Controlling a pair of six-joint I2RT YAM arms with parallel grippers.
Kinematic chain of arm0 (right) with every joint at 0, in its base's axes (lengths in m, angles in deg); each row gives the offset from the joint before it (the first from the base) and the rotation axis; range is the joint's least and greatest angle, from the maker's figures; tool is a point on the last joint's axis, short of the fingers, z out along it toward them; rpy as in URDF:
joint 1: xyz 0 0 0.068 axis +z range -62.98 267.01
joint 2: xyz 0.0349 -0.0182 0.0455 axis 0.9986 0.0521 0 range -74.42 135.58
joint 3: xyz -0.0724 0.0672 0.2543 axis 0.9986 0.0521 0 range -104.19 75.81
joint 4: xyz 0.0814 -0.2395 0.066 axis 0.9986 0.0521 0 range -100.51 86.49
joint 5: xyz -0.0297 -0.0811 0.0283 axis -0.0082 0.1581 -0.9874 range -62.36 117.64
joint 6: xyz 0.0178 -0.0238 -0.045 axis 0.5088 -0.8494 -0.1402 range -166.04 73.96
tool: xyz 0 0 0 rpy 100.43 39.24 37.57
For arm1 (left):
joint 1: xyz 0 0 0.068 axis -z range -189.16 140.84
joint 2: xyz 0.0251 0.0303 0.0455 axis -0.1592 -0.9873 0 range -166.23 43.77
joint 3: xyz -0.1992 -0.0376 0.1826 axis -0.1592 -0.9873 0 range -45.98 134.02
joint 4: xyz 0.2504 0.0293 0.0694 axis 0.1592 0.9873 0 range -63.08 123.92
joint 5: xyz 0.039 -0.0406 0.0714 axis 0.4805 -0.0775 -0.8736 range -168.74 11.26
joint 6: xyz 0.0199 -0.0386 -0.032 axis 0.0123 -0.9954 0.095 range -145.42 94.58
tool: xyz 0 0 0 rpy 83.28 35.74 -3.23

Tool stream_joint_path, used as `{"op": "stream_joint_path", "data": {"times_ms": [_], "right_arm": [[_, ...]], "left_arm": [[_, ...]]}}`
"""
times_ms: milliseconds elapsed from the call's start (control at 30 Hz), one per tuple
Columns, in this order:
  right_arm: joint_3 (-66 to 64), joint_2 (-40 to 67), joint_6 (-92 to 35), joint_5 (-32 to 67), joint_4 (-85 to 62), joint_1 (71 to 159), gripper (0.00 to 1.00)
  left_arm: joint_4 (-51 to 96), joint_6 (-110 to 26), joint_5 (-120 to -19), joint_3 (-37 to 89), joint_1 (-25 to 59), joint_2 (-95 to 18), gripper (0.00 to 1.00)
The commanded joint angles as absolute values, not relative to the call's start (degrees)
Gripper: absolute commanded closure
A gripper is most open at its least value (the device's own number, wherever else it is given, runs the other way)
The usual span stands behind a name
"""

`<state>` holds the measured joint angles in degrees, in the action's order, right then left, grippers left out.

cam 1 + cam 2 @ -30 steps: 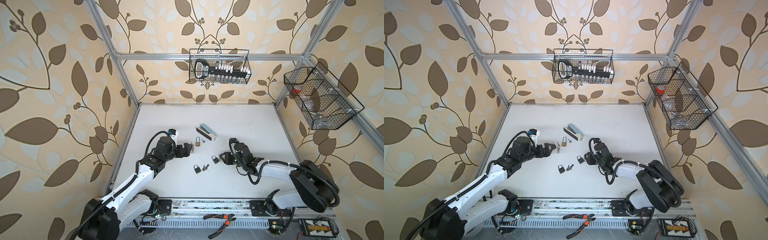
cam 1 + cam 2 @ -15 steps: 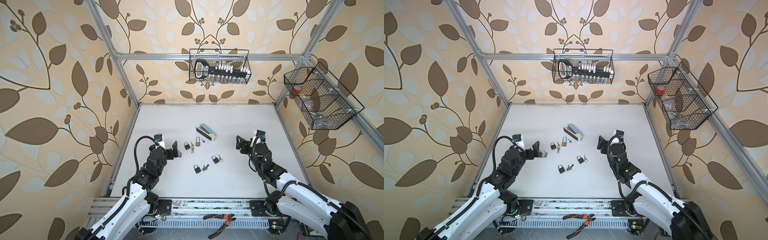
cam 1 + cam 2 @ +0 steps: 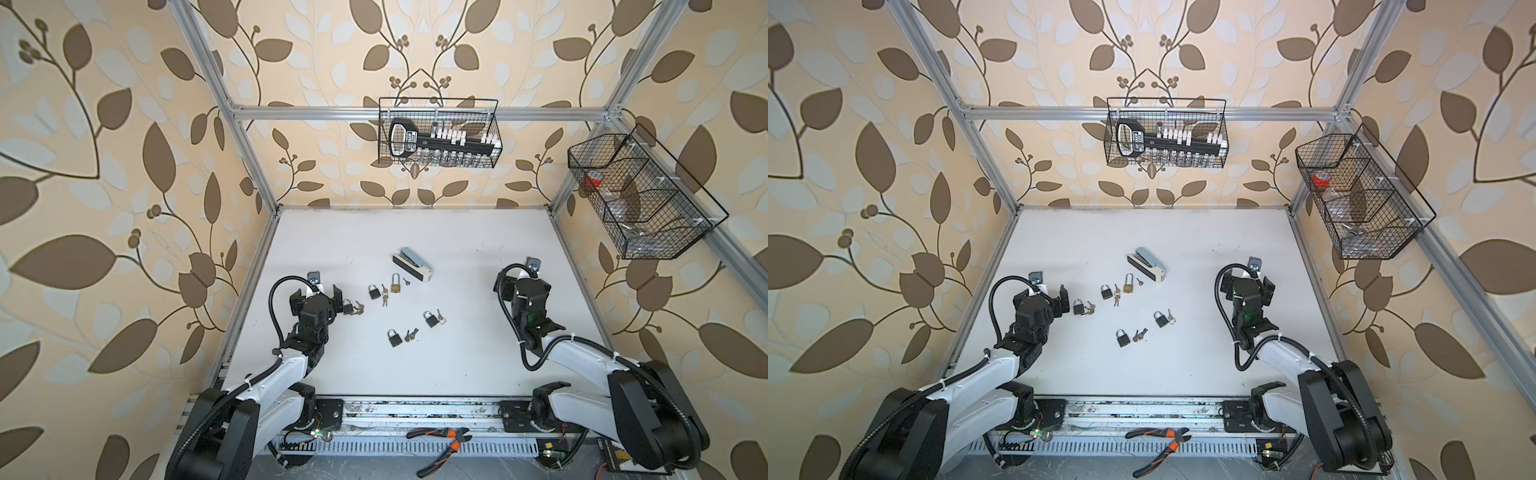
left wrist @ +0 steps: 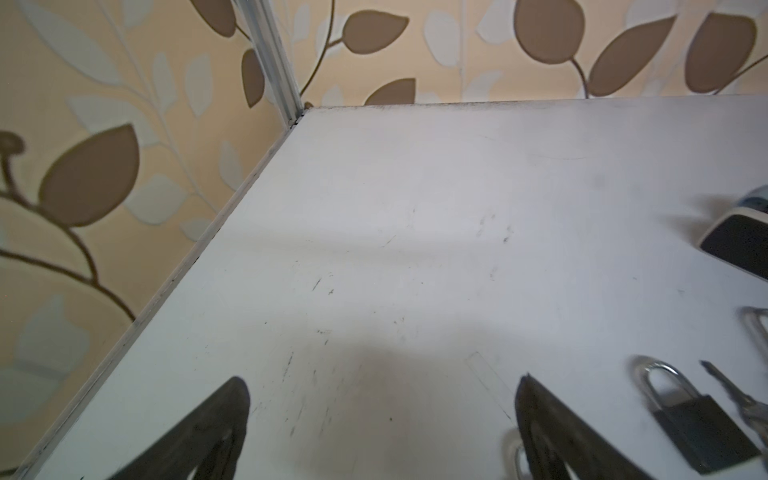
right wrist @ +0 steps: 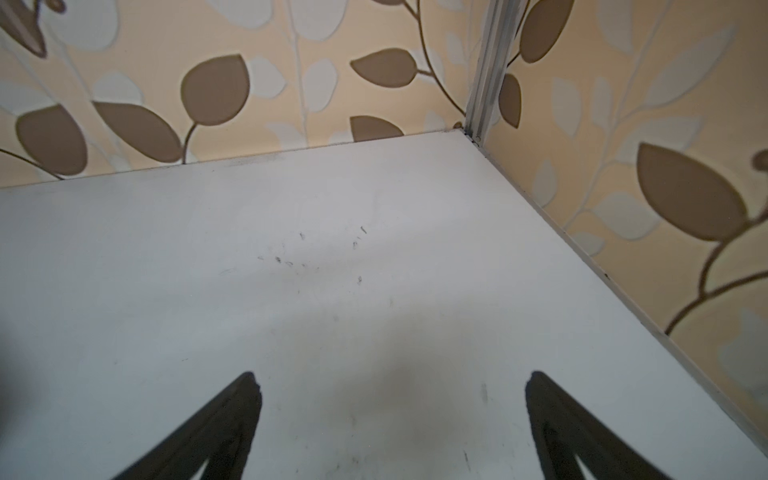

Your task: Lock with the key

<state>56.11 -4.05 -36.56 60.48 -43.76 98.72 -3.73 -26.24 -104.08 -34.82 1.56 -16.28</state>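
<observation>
Several small padlocks lie mid-table, each with keys beside it. A black padlock with keys lies just right of my left gripper, which stands open and empty. Further right are another black padlock with keys, a brass padlock, and two black padlocks nearer the front. In the left wrist view the left gripper has bare table between its fingers. My right gripper is open over bare table at the right, far from every lock.
A blue-and-black stapler lies behind the padlocks. A wire basket hangs on the back wall and another on the right wall. Pliers rest on the front rail. Aluminium frame posts bound the white table.
Both arms have drawn back from the padlocks toward their own sides. The right gripper has opened.
</observation>
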Motion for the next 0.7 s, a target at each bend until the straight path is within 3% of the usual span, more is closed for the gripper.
{"op": "stream_joint_path", "data": {"times_ms": [0, 367, 600, 667], "right_arm": [[57.53, -0.50, -40.85, 59.65, -51.61, 97.90, 0.00], [64.64, 6.05, -45.39, 44.56, -75.65, 92.83, 0.00], [67.22, 12.56, -44.16, 42.11, -86.86, 90.60, 0.00], [65.18, 11.26, -44.12, 40.92, -81.57, 90.46, 0.00]], "left_arm": [[-11.89, -27.48, -99.72, -33.42, -0.36, -20.26, 0.01], [-24.73, -27.57, -90.41, -31.11, -6.16, -36.57, 0.01], [-19.38, -26.48, -88.53, -26.04, -6.25, -41.61, 0.01], [-16.34, -26.51, -88.37, -24.35, -6.30, -41.99, 0.01]]}}
